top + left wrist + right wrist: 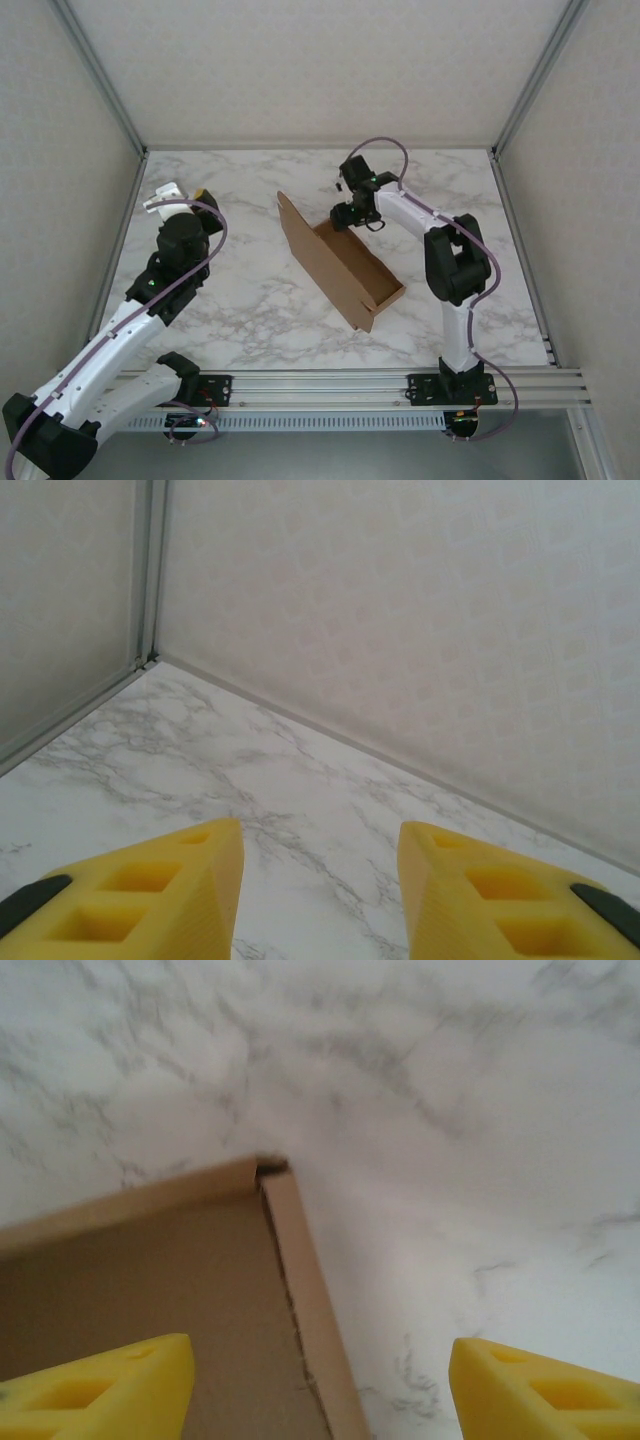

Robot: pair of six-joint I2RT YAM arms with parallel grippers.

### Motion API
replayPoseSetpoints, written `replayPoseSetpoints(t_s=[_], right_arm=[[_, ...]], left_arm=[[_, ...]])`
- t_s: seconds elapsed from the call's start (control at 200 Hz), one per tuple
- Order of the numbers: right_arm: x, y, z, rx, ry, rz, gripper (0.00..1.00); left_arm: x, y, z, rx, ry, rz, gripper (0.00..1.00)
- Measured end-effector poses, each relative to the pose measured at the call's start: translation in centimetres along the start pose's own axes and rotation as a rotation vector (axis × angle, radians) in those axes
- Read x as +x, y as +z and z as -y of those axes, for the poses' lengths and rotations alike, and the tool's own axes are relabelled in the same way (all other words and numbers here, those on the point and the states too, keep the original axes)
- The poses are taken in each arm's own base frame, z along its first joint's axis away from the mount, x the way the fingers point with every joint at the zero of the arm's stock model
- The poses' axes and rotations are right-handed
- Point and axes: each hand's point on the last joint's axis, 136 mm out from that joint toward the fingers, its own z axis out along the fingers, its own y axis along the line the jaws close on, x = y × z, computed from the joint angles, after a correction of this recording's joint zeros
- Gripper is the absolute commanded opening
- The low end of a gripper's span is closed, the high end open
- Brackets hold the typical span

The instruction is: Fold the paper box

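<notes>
Your right gripper [320, 1350] is open over the paper box [345, 268] corner, and your left gripper [320, 880] is open too. Next, I think, fold the tall flap [297, 238] down.

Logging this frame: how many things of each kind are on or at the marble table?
paper box: 1
robot arms: 2, the left arm and the right arm
Total: 3
</notes>
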Motion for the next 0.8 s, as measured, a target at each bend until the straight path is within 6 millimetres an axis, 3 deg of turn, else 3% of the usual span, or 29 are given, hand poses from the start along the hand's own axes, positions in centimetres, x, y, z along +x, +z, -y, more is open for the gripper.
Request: replayPoseSetpoints(t_s=[0.14,0.27,0.446,0.571,0.681,0.801], right_arm=[[1.3,0.7,-0.4,-0.024,0.005,-0.052,0.61],[1.7,1.7,0.5,-0.006,0.082,-0.071,0.55],[4.2,2.9,5.6,0.027,0.382,-0.082,0.5],[7.2,2.1,9.1,0.066,0.625,-0.073,0.5],[10.1,0.3,8.5,0.058,0.779,-0.039,0.52],[12.5,-1.8,6.2,-0.023,0.892,-0.006,0.62]], left_arm=[[0.3,0.1,0.2,0.01,0.003,-0.01,0.45],[0.6,0.3,0.3,0.009,0.003,-0.018,0.45],[0.6,0.3,0.3,0.011,-0.008,-0.018,0.45],[0.6,0.3,0.3,0.01,-0.013,-0.018,0.45],[0.5,0.3,0.3,0.009,-0.015,-0.017,0.45],[0.5,0.3,0.3,0.007,-0.017,-0.017,0.44]])
